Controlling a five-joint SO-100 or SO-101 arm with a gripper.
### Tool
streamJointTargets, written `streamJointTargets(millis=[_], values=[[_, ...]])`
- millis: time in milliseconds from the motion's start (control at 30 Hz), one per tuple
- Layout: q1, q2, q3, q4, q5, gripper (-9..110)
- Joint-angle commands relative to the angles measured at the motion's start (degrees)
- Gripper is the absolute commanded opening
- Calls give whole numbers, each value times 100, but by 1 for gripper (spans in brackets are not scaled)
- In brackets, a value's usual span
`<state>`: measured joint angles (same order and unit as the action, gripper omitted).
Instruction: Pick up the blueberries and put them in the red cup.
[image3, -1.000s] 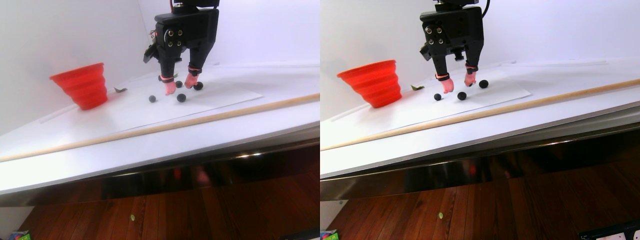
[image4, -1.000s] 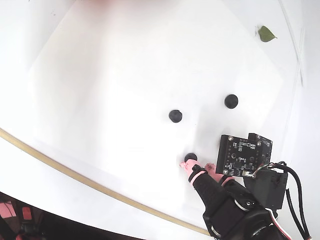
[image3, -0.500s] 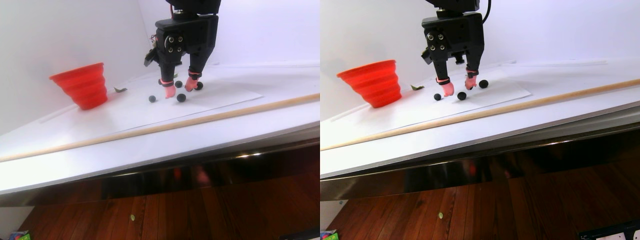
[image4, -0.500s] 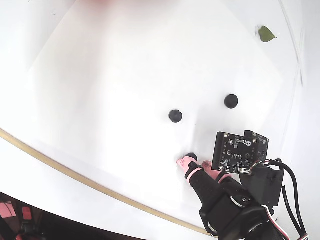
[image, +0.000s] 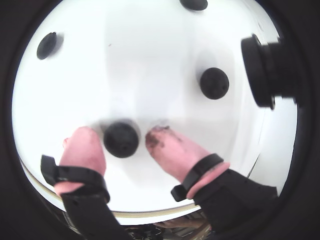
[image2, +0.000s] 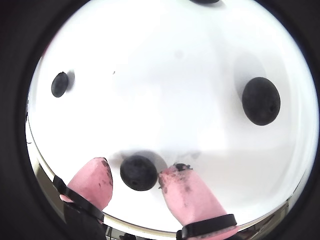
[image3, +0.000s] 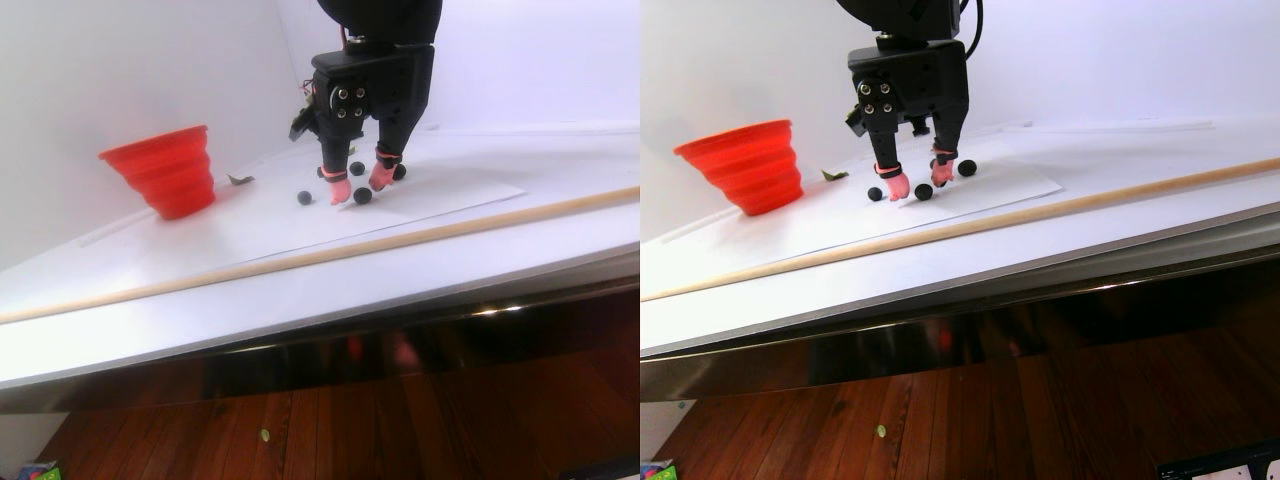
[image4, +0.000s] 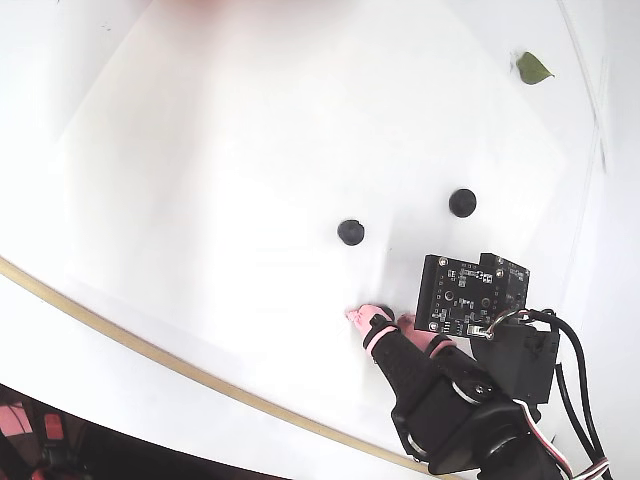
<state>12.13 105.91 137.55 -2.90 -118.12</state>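
Observation:
Several blueberries lie on the white sheet. One blueberry (image: 120, 139) (image2: 138, 172) sits between the pink fingertips of my gripper (image: 121, 142) (image2: 136, 172), which is open and low over the paper. A small gap shows on each side of it. In the fixed view the gripper (image4: 380, 318) hides that berry, and two others (image4: 351, 232) (image4: 462, 202) lie farther up the sheet. The stereo pair view has the gripper (image3: 357, 190) among the berries (image3: 303, 198), with the red cup (image3: 165, 170) standing upright to its left.
A small green leaf (image4: 532, 68) (image3: 238, 180) lies near the cup. A long wooden stick (image3: 400, 240) (image4: 100, 325) runs across the table in front of the sheet. White walls stand behind, and the table's metal edge (image3: 400, 330) is at the front.
The gripper has come down and shifted slightly left in the fixed view. The blueberry that lay just ahead of its fingertips now sits between them.

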Motion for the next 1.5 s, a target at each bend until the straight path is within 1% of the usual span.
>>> streamJointTargets(millis=[0, 367, 700, 867, 1467], values=[[-158, 62, -272, -70, 9, 18], [-114, -193, -255, -334, -132, 18], [-70, -299, -229, -404, -237, 12], [-79, -299, -220, -396, -229, 11], [-220, 246, -396, 53, -44, 11]])
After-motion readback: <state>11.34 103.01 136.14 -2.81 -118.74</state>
